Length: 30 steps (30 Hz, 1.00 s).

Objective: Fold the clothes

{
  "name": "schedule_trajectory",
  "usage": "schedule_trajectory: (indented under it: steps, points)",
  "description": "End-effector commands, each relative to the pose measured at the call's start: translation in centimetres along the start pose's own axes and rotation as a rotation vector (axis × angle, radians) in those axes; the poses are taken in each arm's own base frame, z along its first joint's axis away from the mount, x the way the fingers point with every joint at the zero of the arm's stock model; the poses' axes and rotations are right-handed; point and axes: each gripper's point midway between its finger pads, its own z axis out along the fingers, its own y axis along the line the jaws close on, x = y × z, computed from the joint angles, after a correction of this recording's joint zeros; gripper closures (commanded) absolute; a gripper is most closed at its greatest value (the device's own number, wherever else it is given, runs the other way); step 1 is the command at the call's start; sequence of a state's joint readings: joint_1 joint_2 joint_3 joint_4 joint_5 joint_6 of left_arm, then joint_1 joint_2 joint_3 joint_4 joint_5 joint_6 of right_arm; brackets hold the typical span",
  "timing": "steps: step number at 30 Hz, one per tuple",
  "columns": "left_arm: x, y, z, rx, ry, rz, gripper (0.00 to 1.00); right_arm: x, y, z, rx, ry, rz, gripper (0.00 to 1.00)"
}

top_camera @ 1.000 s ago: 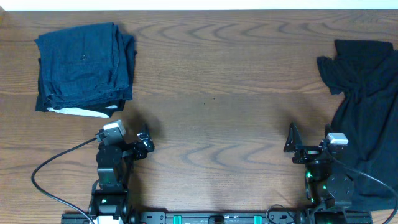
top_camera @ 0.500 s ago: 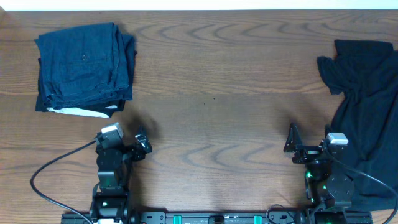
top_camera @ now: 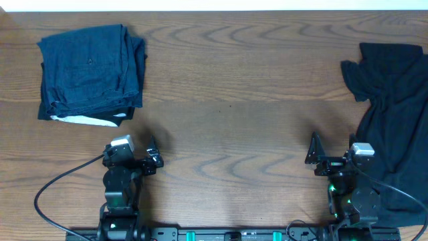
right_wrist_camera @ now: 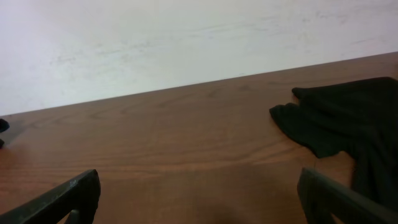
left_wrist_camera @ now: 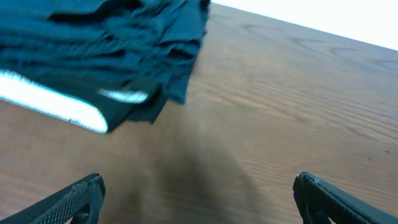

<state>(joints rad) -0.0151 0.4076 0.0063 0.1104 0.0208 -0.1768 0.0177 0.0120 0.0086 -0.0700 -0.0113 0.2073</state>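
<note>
On the tabletop [top_camera: 227, 87], overhead: 1 navy stack [top_camera: 90, 70] lies folded at far left; the black garment [top_camera: 394, 114] is crumpled at right.
Left wrist: left gripper [left_wrist_camera: 198, 186] wide, empty.
Right wrist: right gripper [right_wrist_camera: 199, 180] wide, empty. Judgement: pinch the black garment's near edge and spread it flat first.

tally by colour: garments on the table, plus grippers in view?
Dark navy denim-like fabric, folded stack: 1 (layers inside cannot be counted)
Black fabric garment, spread unfolded: 1
Black two-finger grippers, left gripper and right gripper, both open: 2
Total: 4
</note>
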Motion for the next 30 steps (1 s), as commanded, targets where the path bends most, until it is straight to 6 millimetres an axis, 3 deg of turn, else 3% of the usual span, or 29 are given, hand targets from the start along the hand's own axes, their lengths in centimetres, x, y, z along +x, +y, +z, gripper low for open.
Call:
schedule_trajectory:
  steps: [1, 11, 19, 30]
  points:
    - [-0.4, -1.3, -0.3, 0.074, -0.021, 0.108, 0.02, 0.1, 0.0, 0.0, -0.003, 0.0, -0.014, 0.01]
    - [-1.4, -2.2, -0.9, 0.115, -0.075, 0.187, 0.02, 0.1, 0.0, 0.0, -0.003, 0.0, -0.014, 0.01]
    - [-0.7, -2.0, -1.5, 0.112, -0.055, 0.186, 0.02, 0.1, 0.0, 0.0, -0.003, 0.0, -0.014, 0.01]
    - [-3.3, -2.5, -2.7, 0.128, -0.187, 0.191, 0.02, 0.1, 0.0, 0.0, -0.003, -0.001, -0.014, 0.01]
